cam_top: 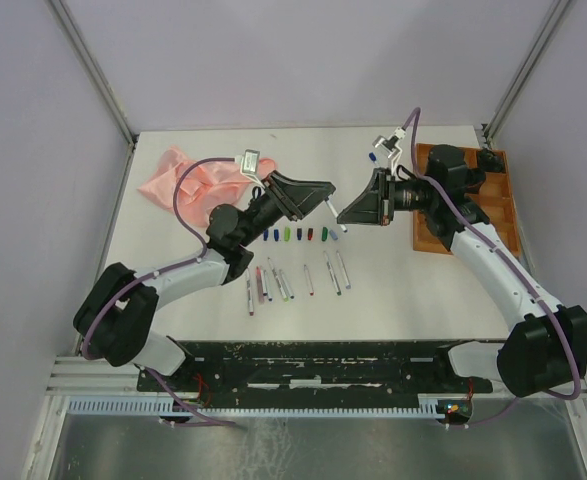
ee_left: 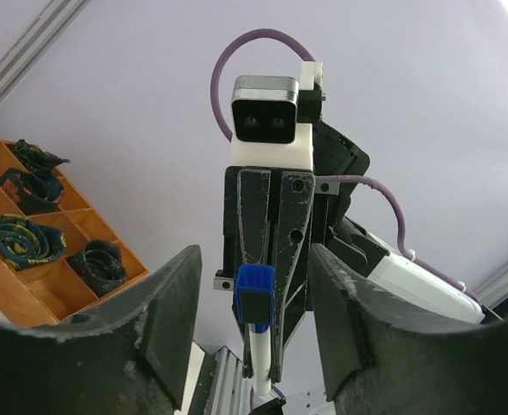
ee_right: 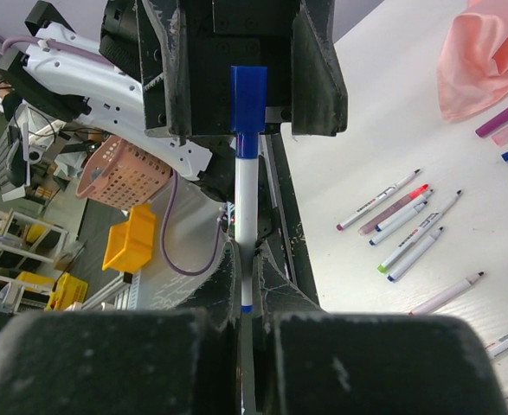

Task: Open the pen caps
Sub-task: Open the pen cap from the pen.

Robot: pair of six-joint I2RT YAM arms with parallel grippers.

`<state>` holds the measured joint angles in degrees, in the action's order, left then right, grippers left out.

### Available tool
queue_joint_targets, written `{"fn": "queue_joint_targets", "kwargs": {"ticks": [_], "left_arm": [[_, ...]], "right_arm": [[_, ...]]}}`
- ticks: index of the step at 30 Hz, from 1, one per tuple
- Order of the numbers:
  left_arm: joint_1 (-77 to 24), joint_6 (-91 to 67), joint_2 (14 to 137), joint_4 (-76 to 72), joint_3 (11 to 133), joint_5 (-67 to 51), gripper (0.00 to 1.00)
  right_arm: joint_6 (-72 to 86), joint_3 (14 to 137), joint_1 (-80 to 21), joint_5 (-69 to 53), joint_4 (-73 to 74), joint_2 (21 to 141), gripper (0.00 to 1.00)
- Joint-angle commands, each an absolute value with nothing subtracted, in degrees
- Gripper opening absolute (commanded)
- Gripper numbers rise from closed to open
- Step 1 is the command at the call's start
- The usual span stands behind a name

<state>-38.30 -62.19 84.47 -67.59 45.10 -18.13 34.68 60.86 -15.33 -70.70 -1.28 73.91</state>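
Observation:
My right gripper (cam_top: pixel 349 217) is shut on the white barrel of a pen (ee_right: pixel 246 203), held up in the air above the table. The pen's blue cap (ee_right: pixel 248 97) is still on it and points at my left gripper (cam_top: pixel 320 196). That gripper is open, and the blue cap (ee_left: pixel 255 292) sits between its fingers (ee_left: pixel 154 333) without touching them. A row of loose pen caps (cam_top: pixel 298 235) lies on the table under the grippers. Several uncapped pens (cam_top: pixel 293 280) lie nearer the arms, and the right wrist view shows these pens (ee_right: pixel 409 225) too.
A crumpled pink cloth (cam_top: pixel 188 175) lies at the back left of the table. A wooden compartment tray (cam_top: pixel 498 205) with dark rolled items stands at the right edge. Beyond the table, the right wrist view shows a yellow bin (ee_right: pixel 132 246) and a pink basket (ee_right: pixel 124 173).

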Motion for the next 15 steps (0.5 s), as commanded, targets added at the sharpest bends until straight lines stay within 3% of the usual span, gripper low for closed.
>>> {"fn": "queue_joint_targets", "kwargs": {"ticks": [1,7,9,12,15], "left_arm": [[-38.0,-65.0,83.9,-70.0,47.1,-19.5,0.55],[-38.0,-66.0,83.8,-71.9,45.7,-20.5,0.40],[-38.0,-65.9,83.6,-71.8,45.4,-20.7,0.30],[-38.0,-65.5,83.5,-71.4,45.5,-21.3,0.07],[-38.0,-65.1,83.4,-71.1,45.5,-21.8,0.03]], "right_arm": [[32.7,61.2,-15.7,-72.0,-1.7,73.4,0.00],[31.7,61.3,-15.7,-71.5,-0.7,73.8,0.00],[31.3,61.5,-15.7,-71.5,-0.2,74.2,0.00],[30.2,61.5,-15.6,-71.3,0.5,74.2,0.00],[28.9,61.7,-15.7,-71.2,1.7,74.0,0.02]]}}
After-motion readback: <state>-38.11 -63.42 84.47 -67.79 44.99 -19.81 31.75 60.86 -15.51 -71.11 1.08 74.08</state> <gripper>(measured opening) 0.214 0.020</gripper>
